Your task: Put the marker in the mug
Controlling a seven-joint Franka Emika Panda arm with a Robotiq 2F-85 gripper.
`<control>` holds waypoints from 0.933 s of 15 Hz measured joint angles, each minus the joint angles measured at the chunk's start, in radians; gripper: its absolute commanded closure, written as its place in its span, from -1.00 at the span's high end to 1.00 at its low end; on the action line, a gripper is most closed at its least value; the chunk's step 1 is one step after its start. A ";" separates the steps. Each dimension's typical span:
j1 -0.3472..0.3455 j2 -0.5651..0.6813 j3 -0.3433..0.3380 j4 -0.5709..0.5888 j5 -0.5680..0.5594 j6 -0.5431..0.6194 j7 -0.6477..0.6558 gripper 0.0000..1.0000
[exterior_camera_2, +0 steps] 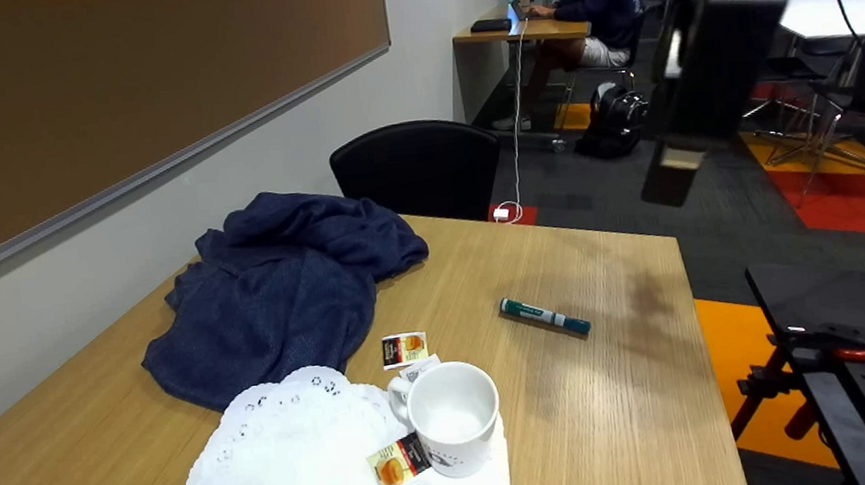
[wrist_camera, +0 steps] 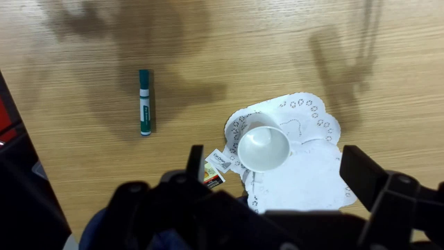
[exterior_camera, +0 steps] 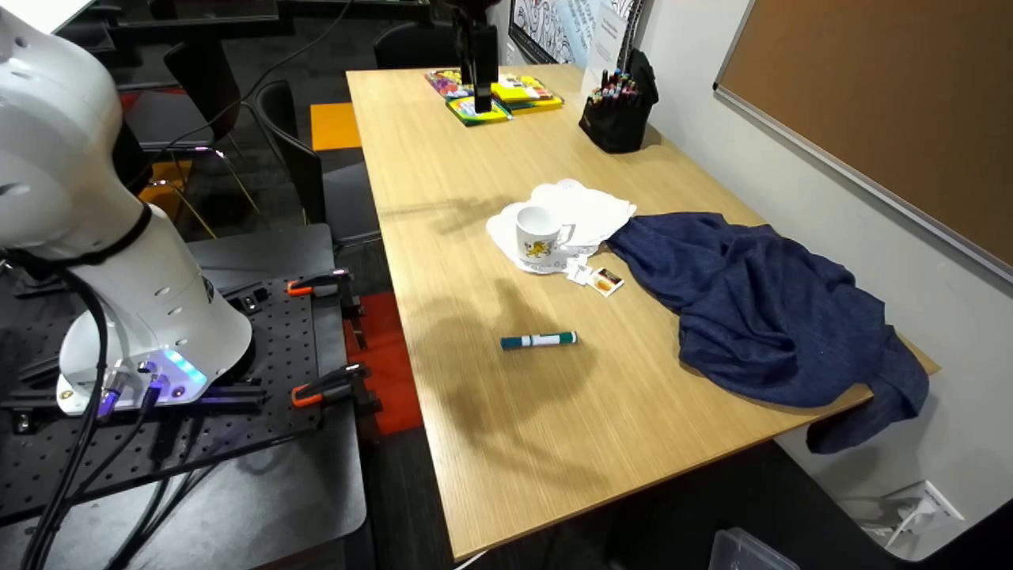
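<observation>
The green marker (exterior_camera: 539,340) lies flat on the table, apart from the mug. It also shows in an exterior view (exterior_camera_2: 545,317) and in the wrist view (wrist_camera: 145,102). The white mug (exterior_camera: 538,235) stands upright on white paper doilies; it looks empty inside in an exterior view (exterior_camera_2: 455,417) and in the wrist view (wrist_camera: 263,149). My gripper (wrist_camera: 272,154) is open, with nothing between its fingers. It hangs high above the table, shown in both exterior views (exterior_camera: 482,99) (exterior_camera_2: 670,173). In the wrist view the mug appears between the fingers and the marker to the left.
White doilies (exterior_camera: 593,212) lie under the mug, with small tea packets (exterior_camera: 606,282) beside it. A dark blue cloth (exterior_camera: 783,309) covers the table's wall side. A black pen case (exterior_camera: 616,119) and colourful boxes (exterior_camera: 526,91) stand at the far end in an exterior view.
</observation>
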 measured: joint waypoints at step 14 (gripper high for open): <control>-0.121 0.234 -0.072 -0.035 -0.053 0.234 0.176 1.00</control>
